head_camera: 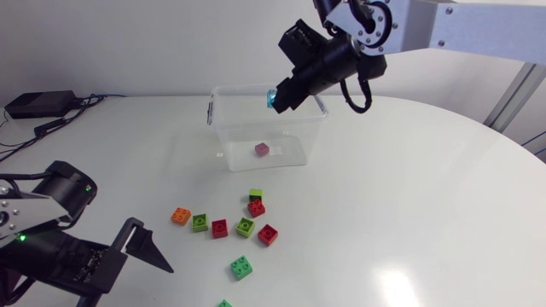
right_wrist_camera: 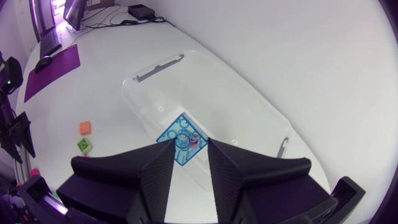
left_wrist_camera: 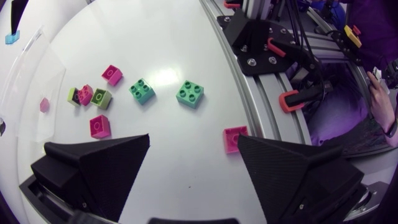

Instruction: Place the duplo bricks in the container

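The right gripper (right_wrist_camera: 183, 154) has its fingers closed on a small blue plastic duplo brick (right_wrist_camera: 181, 140), pinched at their tips. The clear plastic container (right_wrist_camera: 249, 102) lies below them. If the brick is let go too near the wall, it may clip the rim and bounce out onto the white surface (head_camera: 409, 196). The left gripper (left_wrist_camera: 193, 143) stands wide open and empty, with the loose bricks (left_wrist_camera: 143, 91) ahead of its fingers.

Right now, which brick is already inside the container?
The small pink brick, lying on the floor of the container. The blue brick is held in the right tool over the container, and the others lie outside on the table.
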